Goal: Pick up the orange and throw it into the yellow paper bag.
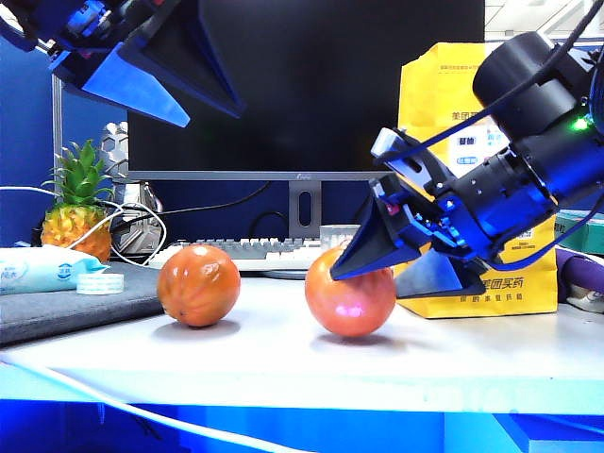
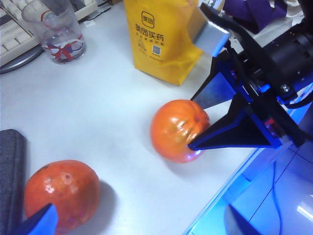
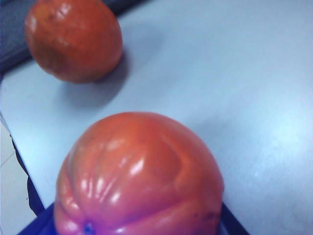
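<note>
One orange (image 1: 350, 294), resting on the tabletop (image 1: 283, 363) just before the yellow paper bag (image 1: 467, 170), is clamped by the right pincer (image 1: 377, 269), so a lift over the bag's mouth is called for, while the left pincer (image 1: 170, 80), its jaws open, is held high.
</note>
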